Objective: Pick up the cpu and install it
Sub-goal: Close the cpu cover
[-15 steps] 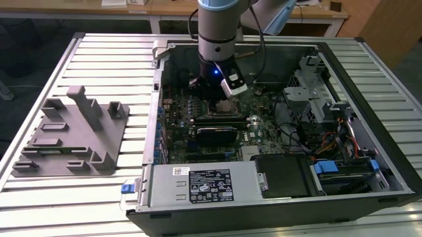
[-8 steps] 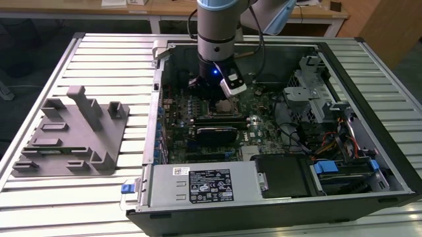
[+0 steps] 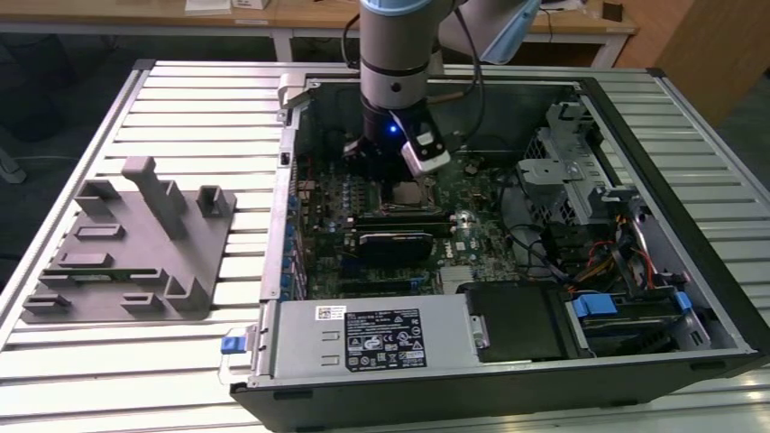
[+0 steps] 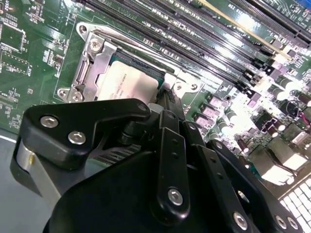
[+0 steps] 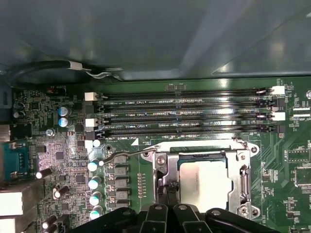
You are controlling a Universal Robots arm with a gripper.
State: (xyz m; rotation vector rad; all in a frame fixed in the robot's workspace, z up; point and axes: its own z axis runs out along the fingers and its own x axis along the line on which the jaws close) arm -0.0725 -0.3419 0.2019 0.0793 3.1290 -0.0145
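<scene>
**CPU lying in the socket, claw narrow at its edge**

Exterior view: ribbed metal surface [image 3: 180, 99]. A grey plastic fixture [image 3: 132, 244], blocky with upright posts, sits toward the exterior view's left. An open black computer case [image 3: 481, 397] holds a green motherboard [image 3: 481, 225]. The arm reaches down inside, with the claw [image 3: 401, 180] over the socket frame [image 3: 416, 192].

Second wrist view: the cpu [image 4: 127, 82], a flat square with a matte silvery top, lies within the bright steel socket frame [image 4: 92, 63]. Long black memory slots [image 4: 194, 39] run alongside. The claw [image 4: 166, 97] has glossy black links. Its fingers are drawn close together with nothing between them, the tips at the cpu's edge; contact cannot be told.

First wrist view: the cpu [image 5: 209, 184] lies level in the frame. Beside it are a bent wire lever [image 5: 126, 154] and cylindrical capacitors [image 5: 95, 183].
</scene>
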